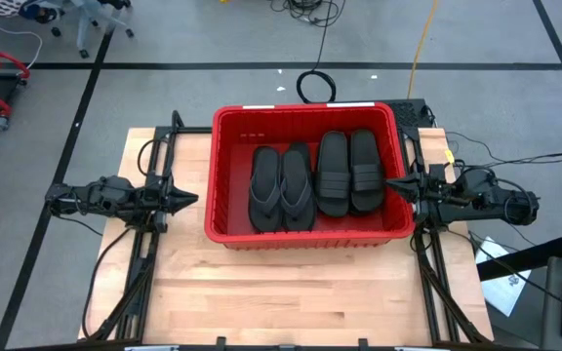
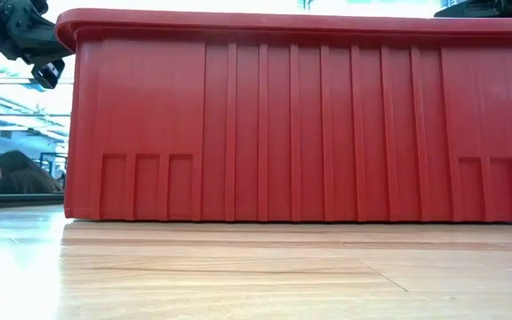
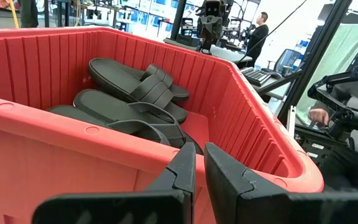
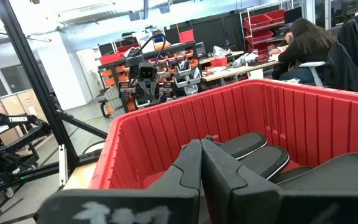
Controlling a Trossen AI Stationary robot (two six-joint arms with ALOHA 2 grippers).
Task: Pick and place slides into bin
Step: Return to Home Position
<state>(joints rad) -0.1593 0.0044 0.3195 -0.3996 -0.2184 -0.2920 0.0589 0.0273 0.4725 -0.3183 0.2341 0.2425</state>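
While bin (image 1: 305, 109) holds slides (image 1: 334, 174), both grippers (image 1: 191, 200) (image 1: 390, 182) flank it.

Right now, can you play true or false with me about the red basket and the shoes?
1. The red basket sits on the wooden table. True.
2. Some sandals lie on the table outside the basket. False: every sandal in view lies inside the basket.
3. The left tool holds a sandal. False: it is shut on nothing, beside the basket's left side.
4. The right tool is at the basket's right edge. True.
5. From above, four sandals show in the basket. True.
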